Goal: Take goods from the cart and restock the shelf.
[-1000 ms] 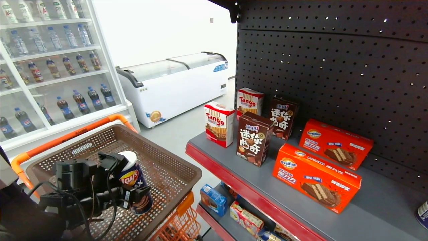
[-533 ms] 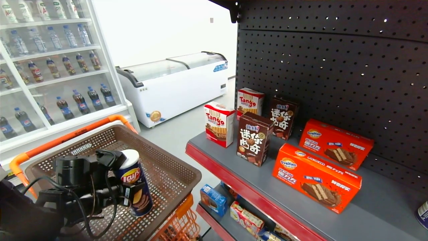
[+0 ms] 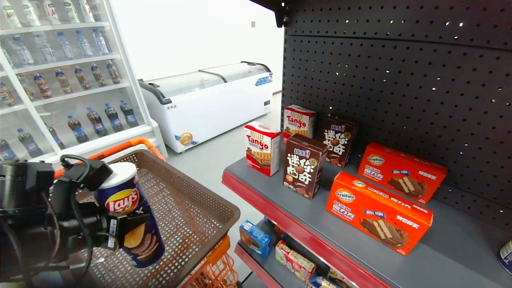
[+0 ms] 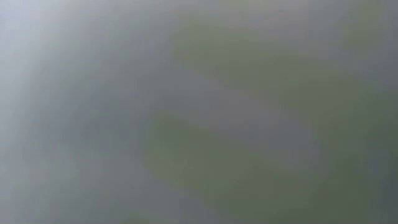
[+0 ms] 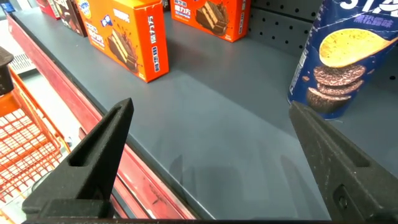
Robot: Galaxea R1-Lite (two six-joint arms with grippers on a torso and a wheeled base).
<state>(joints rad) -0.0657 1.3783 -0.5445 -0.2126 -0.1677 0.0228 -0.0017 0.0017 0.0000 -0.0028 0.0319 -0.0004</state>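
- Head view, far left: your left gripper (image 3: 103,200) is clamped on the chip can (image 3: 134,228), with one finger in view across the can below the logo
- Over the last second it has lifted the can out of the brown cart basket (image 3: 192,200) and drawn it toward the robot's left. The can now hangs upright above the basket's near corner instead of sitting low inside it
- I judge the pick finished, so what you have left is the carry across the gap and the set-down
- Further right, nothing on the grey shelf (image 3: 272,188) has shifted: the wafer boxes (image 3: 262,148) and brown biscuit boxes (image 3: 304,166) stand upright, and the two orange boxes (image 3: 378,212) lie flat
- Bare board runs along the red front edge and past the orange boxes, so you have room there
- Right wrist view: your right gripper (image 5: 211,112) hangs over that bare board, fingers spread wide and holding nothing
- A second chip can (image 5: 339,56) already stands on the shelf near it, a fair neighbour for yours
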